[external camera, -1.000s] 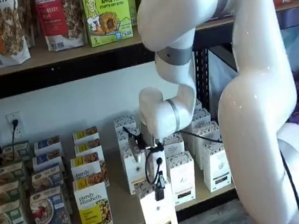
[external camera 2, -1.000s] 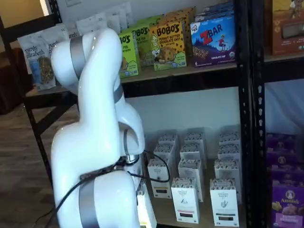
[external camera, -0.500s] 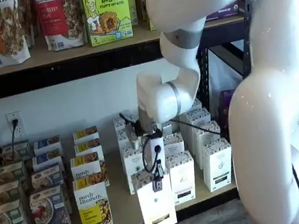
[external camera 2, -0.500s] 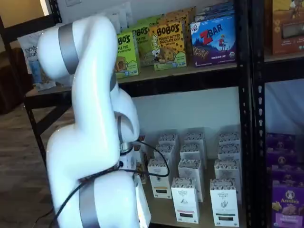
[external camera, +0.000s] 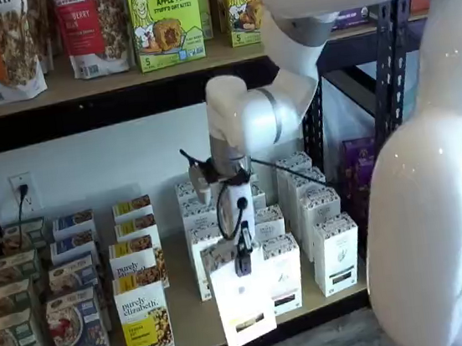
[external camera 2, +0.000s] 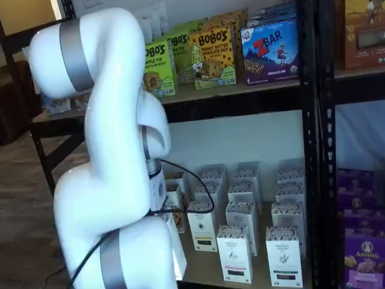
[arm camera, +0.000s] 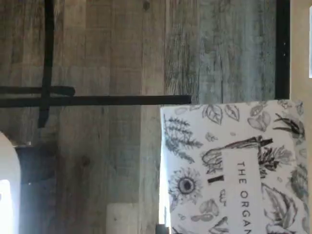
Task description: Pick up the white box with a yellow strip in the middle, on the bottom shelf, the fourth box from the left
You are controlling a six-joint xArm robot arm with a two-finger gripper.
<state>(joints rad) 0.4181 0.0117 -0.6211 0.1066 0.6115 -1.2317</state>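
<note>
Gripper [external camera: 243, 260] clamped on top of the white box [external camera: 243, 300], black fingers pinching its speckled band. Box held tilted, clear of the row, at the front edge of the bottom shelf [external camera: 190, 321]; lower end hanging past the rail. Raised slightly against half a second earlier, arm swung up and away from the shelving. Box top seen in wrist view [arm camera: 234, 165] above plank floor [arm camera: 107, 53]. Neighbouring cartons [external camera: 335, 253] undisturbed.
</note>
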